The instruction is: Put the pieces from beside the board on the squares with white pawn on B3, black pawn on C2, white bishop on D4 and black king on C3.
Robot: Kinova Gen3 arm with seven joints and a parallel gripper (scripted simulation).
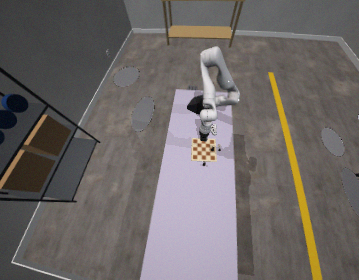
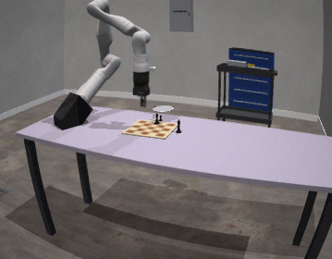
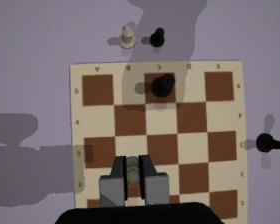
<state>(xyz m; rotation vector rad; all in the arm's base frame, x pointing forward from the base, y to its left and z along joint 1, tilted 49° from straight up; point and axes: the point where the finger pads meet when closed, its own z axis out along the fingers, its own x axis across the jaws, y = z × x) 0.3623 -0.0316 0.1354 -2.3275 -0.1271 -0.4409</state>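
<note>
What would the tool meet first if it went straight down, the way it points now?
Probably the chessboard: the tool, shut on a small pale piece, hangs over the board's near edge, with no standing piece visible under it. Which square lies below is unclear.

Grey walls, blue cabinet

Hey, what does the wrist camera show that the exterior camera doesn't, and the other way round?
Only the wrist view: the gripper shut on a small pale piece above the board. Only the exterior view: the whole arm, a blue cabinet and the table legs. Both: the chessboard and a black piece standing beside it.
</note>
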